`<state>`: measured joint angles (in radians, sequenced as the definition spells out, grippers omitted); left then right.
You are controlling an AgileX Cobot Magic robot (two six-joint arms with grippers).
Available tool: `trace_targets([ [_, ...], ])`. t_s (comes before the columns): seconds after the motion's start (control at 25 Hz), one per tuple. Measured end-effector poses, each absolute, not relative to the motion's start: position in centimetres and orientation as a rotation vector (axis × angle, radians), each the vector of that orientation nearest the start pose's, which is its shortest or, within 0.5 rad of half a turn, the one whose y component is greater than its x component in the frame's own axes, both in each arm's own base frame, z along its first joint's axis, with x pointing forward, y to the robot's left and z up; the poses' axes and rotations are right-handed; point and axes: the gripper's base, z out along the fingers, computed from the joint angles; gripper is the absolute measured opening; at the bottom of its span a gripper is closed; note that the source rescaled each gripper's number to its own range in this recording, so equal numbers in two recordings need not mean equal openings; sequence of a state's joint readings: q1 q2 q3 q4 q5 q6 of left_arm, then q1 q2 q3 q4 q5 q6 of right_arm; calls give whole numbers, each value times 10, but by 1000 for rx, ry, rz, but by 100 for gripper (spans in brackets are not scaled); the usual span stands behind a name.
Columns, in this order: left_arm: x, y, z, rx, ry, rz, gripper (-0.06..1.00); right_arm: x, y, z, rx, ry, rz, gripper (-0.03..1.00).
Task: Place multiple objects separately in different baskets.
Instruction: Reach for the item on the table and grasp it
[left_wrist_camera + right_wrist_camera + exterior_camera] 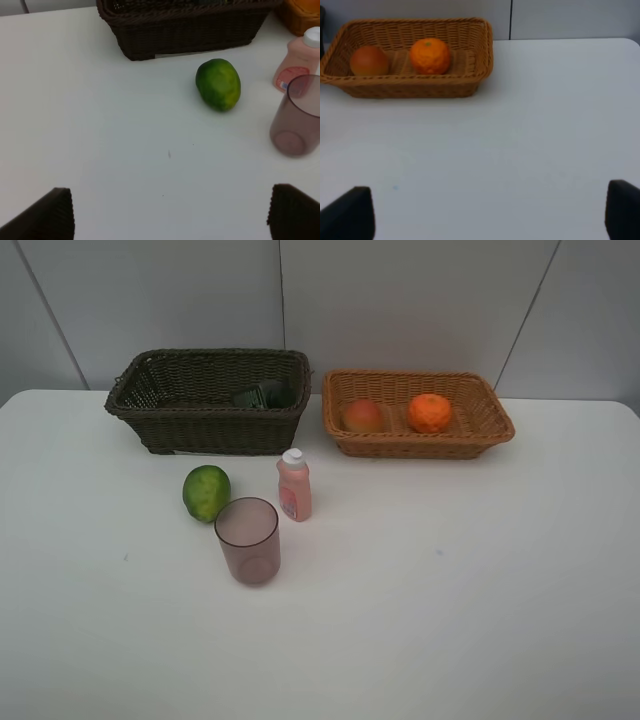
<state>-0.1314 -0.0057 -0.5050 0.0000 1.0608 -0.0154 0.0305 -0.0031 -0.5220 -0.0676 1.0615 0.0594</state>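
The dark brown basket (208, 400) stands at the back left with the dark green bottle (264, 396) lying inside. The light tan basket (418, 412) at the back right holds the peach-like fruit (363, 416) and the orange (430, 412). On the table in front stand the green round fruit (206, 492), the pink white-capped bottle (294, 485) and the upright mauve cup (247, 540). My left gripper (172, 215) is open and empty, short of the green fruit (218, 84). My right gripper (485, 210) is open and empty, well short of the tan basket (410, 87).
The white table (450, 580) reaches a grey panelled wall (400, 300) behind the baskets. Neither arm shows in the exterior high view.
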Motion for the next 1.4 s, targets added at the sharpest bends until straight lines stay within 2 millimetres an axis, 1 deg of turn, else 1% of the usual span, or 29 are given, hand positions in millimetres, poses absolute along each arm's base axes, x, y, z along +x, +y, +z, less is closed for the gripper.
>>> trace_targets([
  [1.04,-6,1,279,118,2030,-92,100,-8,-6,283,33,2018,-23,100],
  [1.12,-6,1,282,118,2029,-92,100,-8,-6,283,33,2018,-23,100],
  [1.2,0,-2,290,120,2056,-114,100,-8,-6,283,33,2018,-23,100],
  [1.24,6,-3,294,122,2089,-128,100,-8,-6,283,33,2018,-23,100],
  [1.32,20,-6,305,124,2147,-138,100,-8,-6,283,33,2018,-23,100],
  [1.4,41,-10,315,125,2225,-147,100,-8,-6,283,34,2018,-23,100],
])
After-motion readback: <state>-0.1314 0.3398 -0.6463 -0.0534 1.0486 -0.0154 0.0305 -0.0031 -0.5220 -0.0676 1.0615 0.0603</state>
